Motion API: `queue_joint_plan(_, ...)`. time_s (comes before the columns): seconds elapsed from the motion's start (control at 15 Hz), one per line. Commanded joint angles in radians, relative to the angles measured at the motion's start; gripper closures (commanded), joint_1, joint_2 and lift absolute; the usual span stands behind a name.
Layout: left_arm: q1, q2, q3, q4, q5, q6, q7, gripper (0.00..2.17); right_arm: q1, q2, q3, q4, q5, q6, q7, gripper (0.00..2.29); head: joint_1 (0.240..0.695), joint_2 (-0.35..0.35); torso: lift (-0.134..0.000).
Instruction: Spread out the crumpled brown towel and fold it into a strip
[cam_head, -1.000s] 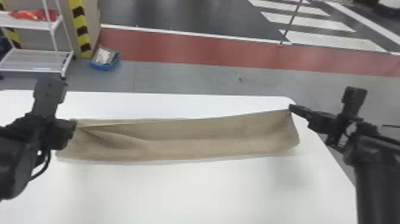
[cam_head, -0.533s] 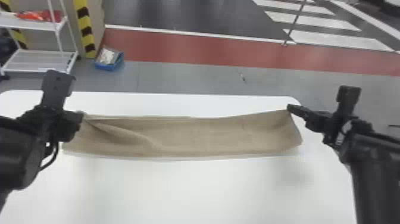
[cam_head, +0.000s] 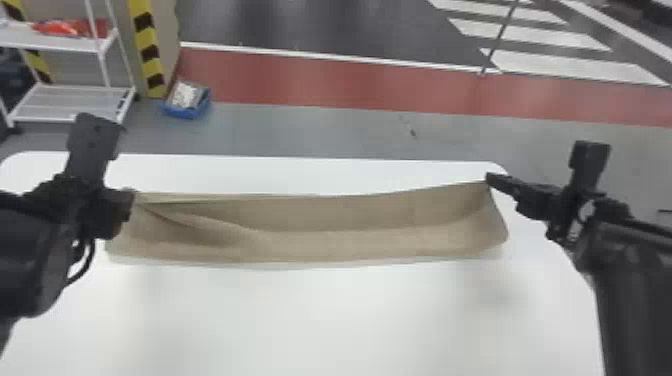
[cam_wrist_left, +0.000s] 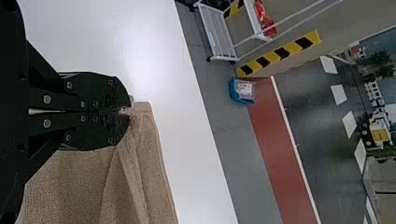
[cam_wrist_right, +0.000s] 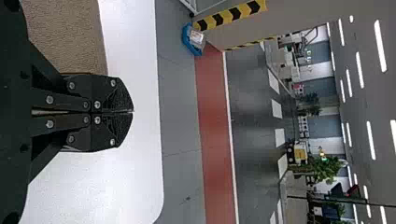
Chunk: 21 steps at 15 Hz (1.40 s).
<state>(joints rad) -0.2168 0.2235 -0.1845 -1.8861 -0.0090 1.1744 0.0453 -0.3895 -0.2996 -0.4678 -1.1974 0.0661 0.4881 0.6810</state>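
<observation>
The brown towel lies across the white table as a long, left-to-right band, its far edge raised and a diagonal crease near its left end. At that far left corner is my left gripper; in the left wrist view the left gripper is shut on a bunched corner of the towel. My right gripper is at the far right corner, where the cloth rises to its tip. Seen from the right wrist, the right gripper has its fingers pressed together, with towel passing behind them.
Bare white tabletop extends in front of the towel, with a narrower strip beyond it up to the far table edge. On the floor past the table are a white shelf rack and a blue box.
My left gripper has shifted slightly right and away, carrying the towel's left corner. The right gripper has moved very little and stays at its corner. The head view has also shifted a bit.
</observation>
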Motion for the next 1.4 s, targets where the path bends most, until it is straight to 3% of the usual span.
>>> queue_joint_plan(0.0,-0.010,-0.003,-0.003,0.024,0.004,-0.046,0.010,1.35,0.000,0.001,0.000,0.012,0.001,-0.001,0.000,1.54,0.695,-0.204,-0.124)
queue_joint_plan(0.47,-0.049,-0.019,-0.046,0.093,0.001,-0.095,0.036,1.31,0.000,-0.001,0.028,0.058,0.009,-0.056,-0.017,1.53,0.695,-0.210,-0.124)
queue_joint_plan(0.53,-0.056,-0.024,-0.053,0.120,-0.002,-0.126,0.045,1.08,0.000,-0.003,0.031,0.059,0.012,-0.062,-0.021,1.53,0.695,-0.209,-0.124)
queue_joint_plan(0.6,-0.058,-0.027,-0.056,0.145,-0.002,-0.163,0.051,0.70,0.000,-0.003,0.038,0.059,0.014,-0.065,-0.023,1.49,0.695,-0.210,-0.124)
queue_joint_plan(0.67,-0.058,-0.027,-0.056,0.168,-0.003,-0.196,0.067,0.17,0.000,-0.001,0.047,0.059,0.015,-0.065,-0.034,1.18,0.695,-0.211,-0.124)
queue_joint_plan(0.73,-0.058,-0.027,-0.059,0.189,-0.002,-0.245,0.085,0.03,0.003,-0.003,0.054,0.059,0.023,-0.068,-0.035,1.15,0.694,-0.211,-0.124)
queue_joint_plan(0.8,-0.055,-0.027,-0.058,0.208,-0.002,-0.285,0.102,0.02,0.003,-0.001,0.061,0.059,0.035,-0.068,-0.049,1.01,0.694,-0.209,-0.124)
queue_joint_plan(0.93,-0.038,-0.019,-0.049,0.226,-0.003,-0.377,0.137,0.02,0.011,0.002,0.067,0.056,0.038,-0.078,-0.075,0.06,0.692,-0.204,-0.124)
queue_joint_plan(1.13,0.040,0.007,-0.001,0.154,0.006,-0.368,0.137,0.02,0.052,0.002,0.058,0.022,0.027,-0.081,-0.075,0.03,0.691,-0.192,-0.124)
queue_joint_plan(1.33,0.140,0.037,0.089,0.054,0.070,-0.334,0.111,0.02,0.126,0.002,0.035,-0.079,-0.025,-0.041,-0.074,0.03,0.695,-0.181,-0.124)
